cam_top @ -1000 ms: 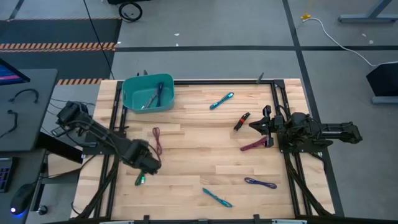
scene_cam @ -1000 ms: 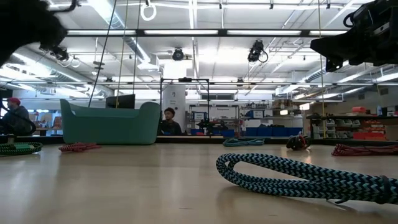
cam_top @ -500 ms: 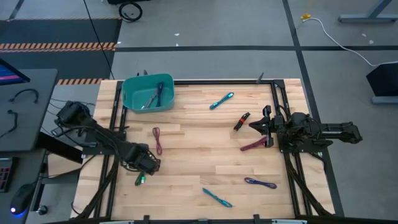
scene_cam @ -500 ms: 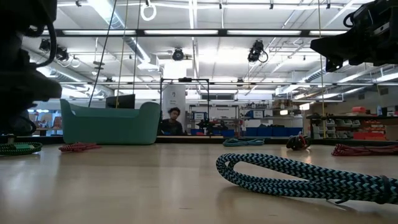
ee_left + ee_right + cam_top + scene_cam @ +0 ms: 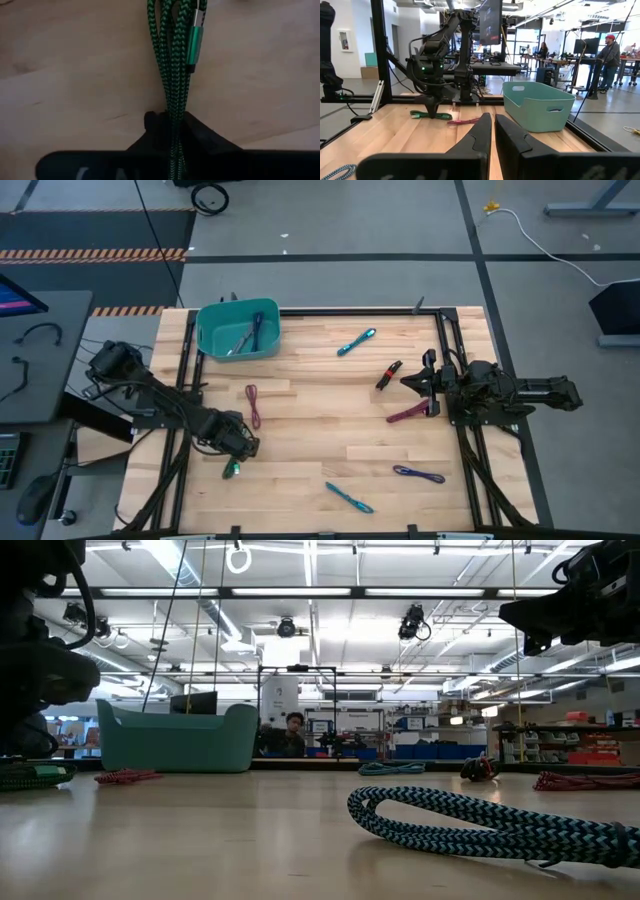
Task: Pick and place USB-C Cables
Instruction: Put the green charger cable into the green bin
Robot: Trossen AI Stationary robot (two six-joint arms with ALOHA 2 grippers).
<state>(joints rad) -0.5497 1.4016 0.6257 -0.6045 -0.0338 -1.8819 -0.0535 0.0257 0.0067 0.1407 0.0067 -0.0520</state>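
Observation:
My left gripper stands near the table's left front and is shut on a green braided USB-C cable bundle, which lies on the wood. It also shows in the right wrist view and at the low view's left edge. My right gripper is shut and empty, held above the table's right side between a black-red cable and a maroon cable. Other cables lie flat on the table: teal, purple, teal, maroon. My left gripper pinches the green bundle's strands between its two fingers, several strands together, near the bundle's far end. The fingers come from above, pointing down. The rest of the bundle, with its green connector, lies on the table beyond the fingers.
A teal bin with several cables inside stands at the table's far left. Black rails run along the table's left and right sides. People show in the room beyond the table.
My left gripper has gone down onto the green cable near the table's left front. The cable has shifted slightly on the wood.

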